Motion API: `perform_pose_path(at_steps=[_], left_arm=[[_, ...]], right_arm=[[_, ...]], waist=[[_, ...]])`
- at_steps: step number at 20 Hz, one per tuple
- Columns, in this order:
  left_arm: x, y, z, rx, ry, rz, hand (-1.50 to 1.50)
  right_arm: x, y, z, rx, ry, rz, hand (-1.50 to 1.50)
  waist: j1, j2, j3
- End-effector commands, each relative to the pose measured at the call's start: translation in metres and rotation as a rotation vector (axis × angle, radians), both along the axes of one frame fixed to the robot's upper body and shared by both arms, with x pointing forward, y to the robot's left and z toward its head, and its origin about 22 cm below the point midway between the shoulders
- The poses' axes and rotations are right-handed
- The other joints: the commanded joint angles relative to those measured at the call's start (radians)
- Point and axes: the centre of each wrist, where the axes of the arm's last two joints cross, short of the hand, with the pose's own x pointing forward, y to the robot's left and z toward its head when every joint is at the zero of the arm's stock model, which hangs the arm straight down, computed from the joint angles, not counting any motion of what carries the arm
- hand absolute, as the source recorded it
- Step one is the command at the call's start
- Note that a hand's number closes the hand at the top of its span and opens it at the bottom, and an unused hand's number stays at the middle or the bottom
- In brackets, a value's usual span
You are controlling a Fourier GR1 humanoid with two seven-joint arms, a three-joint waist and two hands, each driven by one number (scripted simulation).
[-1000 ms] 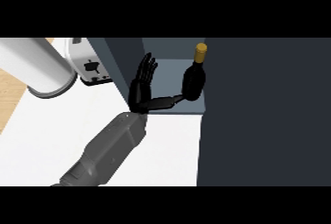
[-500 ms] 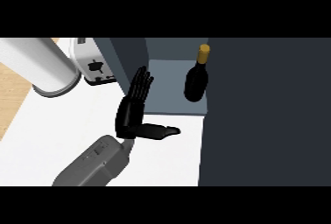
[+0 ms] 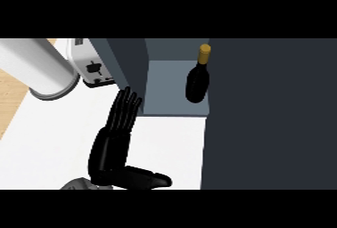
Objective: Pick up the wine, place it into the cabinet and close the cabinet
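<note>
Wine bottle (image 3: 198,82) stands inside the cabinet (image 3: 172,91), upright, dark glass body with a gold-capped neck at the top. It sits at the right side of the compartment, just beside the big dark panel (image 3: 270,116) that fills the view's right half, probably the cabinet door swung open, hard to be sure from this angle. Nothing is touching the bottle.

Only one of my hands (image 3: 118,142) shows, black, coming up from the lower edge, left of centre. From its place in the view I'd call it my left, though the view doesn't settle it. Fingers (image 3: 125,109) are straight and together, pointing up toward the cabinet's left wall (image 3: 125,62); their tips lie at or just short of that wall's lower edge, contact unclear. Thumb (image 3: 148,178) sticks out to the right, low in the view, over the white counter (image 3: 171,147). Hand is released, holding nothing, well apart from the bottle. A bit of grey forearm (image 3: 79,183) shows at the bottom edge below the palm.

My other hand is out of view.

Left of the cabinet: a white toaster (image 3: 92,69) with a black lever on its side, just beside the cabinet's left wall. Further left a large white cylinder (image 3: 33,67) lying at a slant, grey rim at its lower end, can't tell what it is. Strip of wooden floor (image 3: 10,98) at the far left edge beyond the counter.
</note>
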Motion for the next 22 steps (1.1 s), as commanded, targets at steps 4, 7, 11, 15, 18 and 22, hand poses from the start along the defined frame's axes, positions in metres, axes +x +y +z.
perform_pose_path(at_steps=[4, 7, 11, 15, 18, 22], left_arm=[[-0.045, 0.021, 0.032, -0.015, -0.019, 0.022, -1.50], [-0.049, 0.037, 0.027, 0.010, -0.010, 0.073, -1.50], [-0.073, 0.044, 0.031, 0.033, -0.002, 0.127, -1.50], [-0.077, 0.084, 0.045, 0.035, -0.023, 0.196, -1.50], [-0.093, 0.102, 0.047, 0.002, -0.033, 0.192, -1.50], [-0.110, 0.127, 0.049, -0.001, -0.026, 0.200, -1.50]], right_arm=[[0.004, -0.010, 0.000, -0.154, -0.002, 0.105, 1.50], [-0.017, 0.005, 0.012, -0.276, 0.022, 0.239, 1.50], [-0.023, 0.004, 0.013, -0.292, 0.043, 0.348, 1.50], [-0.041, 0.026, 0.012, -0.236, 0.126, 0.447, 1.50], [-0.044, 0.038, 0.009, -0.177, 0.133, 0.511, 1.50], [-0.056, 0.059, 0.018, -0.158, 0.116, 0.516, 1.50]], waist=[[0.004, 0.001, 0.000], [0.006, -0.001, -0.001], [-0.001, 0.000, 0.000], [0.004, 0.000, -0.002], [0.009, -0.001, -0.002], [0.013, -0.003, -0.003]])
